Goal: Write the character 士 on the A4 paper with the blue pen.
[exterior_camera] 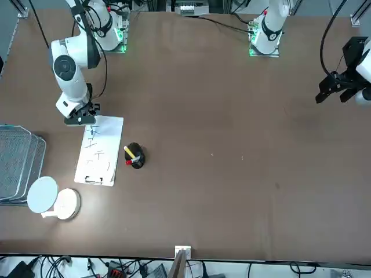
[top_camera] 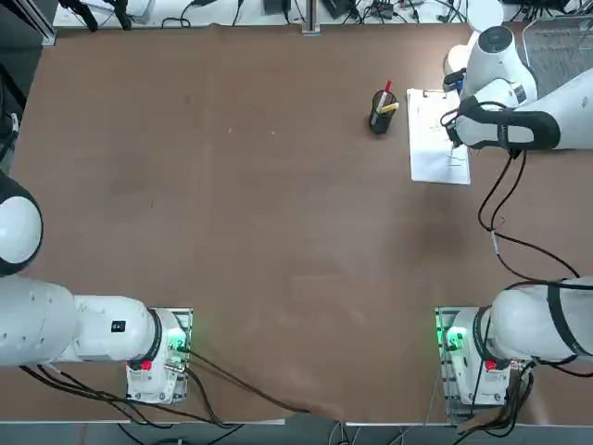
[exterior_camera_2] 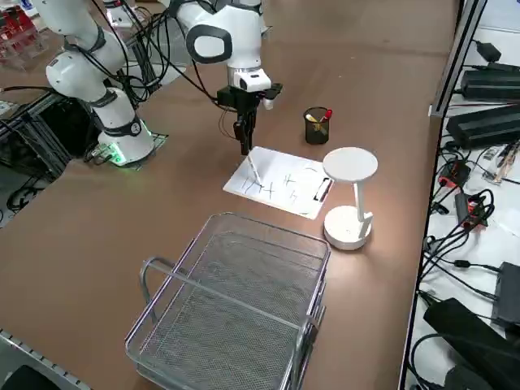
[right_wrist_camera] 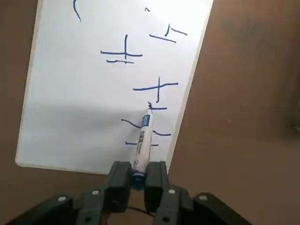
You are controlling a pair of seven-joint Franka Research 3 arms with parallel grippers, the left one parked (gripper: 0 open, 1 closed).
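Note:
The white A4 paper (right_wrist_camera: 84,93) lies at the table's far right (top_camera: 428,159), with a clip on its far short edge and several blue handwritten marks on it. My right gripper (right_wrist_camera: 138,171) hangs over the sheet's near end (exterior_camera_2: 244,134), shut on the blue pen (right_wrist_camera: 143,138). The pen (exterior_camera_2: 253,169) slants down from the fingers, and its tip touches the paper at the short lower stroke of a cross-shaped mark. In the front view the gripper (exterior_camera: 81,119) stands at the sheet's (exterior_camera: 109,139) far edge.
A black pen cup (top_camera: 382,113) holding a red-tipped and a yellow pen stands just left of the sheet. Beside the paper's clip end is a white round lamp (exterior_camera_2: 349,195). A wire basket (exterior_camera_2: 236,301) stands to the right of the lamp.

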